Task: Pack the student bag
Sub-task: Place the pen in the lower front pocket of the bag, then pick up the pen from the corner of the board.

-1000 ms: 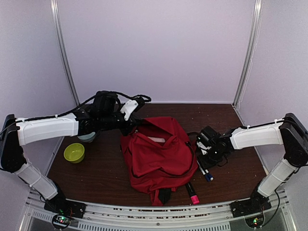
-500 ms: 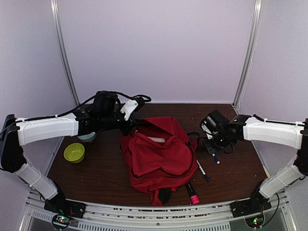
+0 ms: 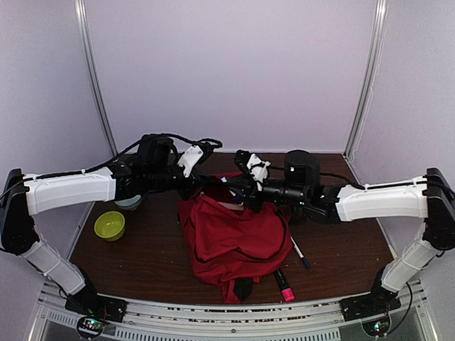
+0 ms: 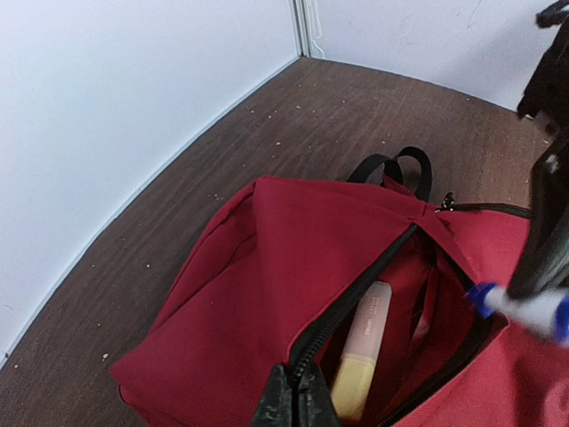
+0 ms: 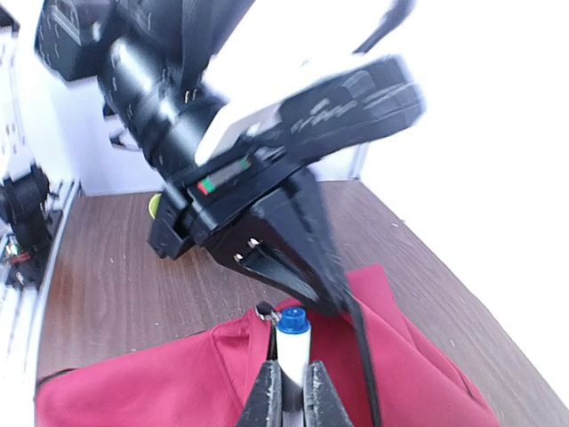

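Observation:
The red student bag [image 3: 234, 231] lies in the middle of the table with its main zipper open. My left gripper [image 3: 201, 186] is shut on the bag's zipper edge [image 4: 298, 396] and holds the opening up. Inside the bag lies a pink and yellow highlighter [image 4: 363, 351]. My right gripper [image 3: 234, 187] is shut on a white marker with a blue cap [image 5: 292, 342], just above the opening and close to the left fingers. The marker's blue tip also shows in the left wrist view [image 4: 520, 307]. The bag also fills the bottom of the right wrist view [image 5: 160, 387].
A green bowl [image 3: 109, 225] sits left of the bag under the left arm. A thin blue-tipped pen [image 3: 299, 253] lies right of the bag. A black and pink marker [image 3: 284, 286] lies by the bag's front corner. Walls close the back and sides.
My right arm lifted the marker from the table right of the bag and swung it left to the bag's opening. The left arm has held still on the zipper edge.

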Robot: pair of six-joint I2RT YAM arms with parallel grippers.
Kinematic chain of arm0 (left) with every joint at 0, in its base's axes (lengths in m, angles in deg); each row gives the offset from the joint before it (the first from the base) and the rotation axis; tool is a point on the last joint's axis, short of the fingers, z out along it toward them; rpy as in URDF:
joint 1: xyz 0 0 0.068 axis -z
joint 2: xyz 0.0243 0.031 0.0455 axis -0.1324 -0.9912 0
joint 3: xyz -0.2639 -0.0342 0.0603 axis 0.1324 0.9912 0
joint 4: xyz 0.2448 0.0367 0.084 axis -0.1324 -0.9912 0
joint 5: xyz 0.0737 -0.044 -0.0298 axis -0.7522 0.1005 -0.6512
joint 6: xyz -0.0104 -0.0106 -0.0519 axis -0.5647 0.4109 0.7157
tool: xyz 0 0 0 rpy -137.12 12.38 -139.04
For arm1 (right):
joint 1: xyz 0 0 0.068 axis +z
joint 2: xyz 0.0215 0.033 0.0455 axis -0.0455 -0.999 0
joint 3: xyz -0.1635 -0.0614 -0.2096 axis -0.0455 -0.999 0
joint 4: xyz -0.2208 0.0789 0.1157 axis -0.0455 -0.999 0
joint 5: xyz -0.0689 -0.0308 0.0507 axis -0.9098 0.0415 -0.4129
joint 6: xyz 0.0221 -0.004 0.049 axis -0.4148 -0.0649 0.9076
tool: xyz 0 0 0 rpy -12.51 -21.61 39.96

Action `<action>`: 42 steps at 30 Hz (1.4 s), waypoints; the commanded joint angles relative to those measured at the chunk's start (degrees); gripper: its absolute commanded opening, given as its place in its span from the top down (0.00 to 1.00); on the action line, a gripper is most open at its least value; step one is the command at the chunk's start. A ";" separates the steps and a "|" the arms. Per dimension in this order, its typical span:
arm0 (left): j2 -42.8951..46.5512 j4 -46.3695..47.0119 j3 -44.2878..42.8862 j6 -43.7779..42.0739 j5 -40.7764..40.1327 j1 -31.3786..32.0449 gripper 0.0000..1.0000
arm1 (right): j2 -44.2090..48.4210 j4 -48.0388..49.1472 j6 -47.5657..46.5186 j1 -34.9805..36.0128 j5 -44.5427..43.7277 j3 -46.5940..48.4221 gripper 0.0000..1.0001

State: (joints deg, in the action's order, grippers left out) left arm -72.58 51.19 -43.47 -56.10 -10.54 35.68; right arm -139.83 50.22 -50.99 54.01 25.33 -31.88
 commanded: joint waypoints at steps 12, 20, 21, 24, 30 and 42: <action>2.54 4.83 -0.19 0.42 0.54 -0.08 1.00 | -5.53 -6.83 -17.16 0.01 -12.61 3.53 0.44; 2.77 3.59 -0.55 -0.04 -0.16 -0.09 1.00 | 10.43 -33.71 6.13 -0.01 -23.61 9.83 0.38; 2.70 3.47 -0.60 -0.12 -0.31 -0.17 1.00 | 12.40 -37.33 10.10 -0.41 -26.35 9.35 0.39; 2.39 3.29 -0.89 -0.34 -0.19 -0.13 1.00 | 16.29 -49.05 23.31 -3.33 -30.41 4.92 0.39; 1.46 2.60 -2.16 -0.71 0.44 -0.13 1.00 | 16.01 -63.27 34.00 -5.07 -31.13 -4.11 0.41; 2.68 1.23 -1.20 0.01 0.15 -0.11 1.00 | -0.76 -59.85 33.50 -5.84 -22.60 -8.29 0.48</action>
State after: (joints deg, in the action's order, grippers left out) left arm -71.77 50.01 -43.36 -55.97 -10.89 35.68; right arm -136.05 -10.57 -17.96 48.48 0.31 -40.25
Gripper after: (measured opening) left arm 0.021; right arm 0.549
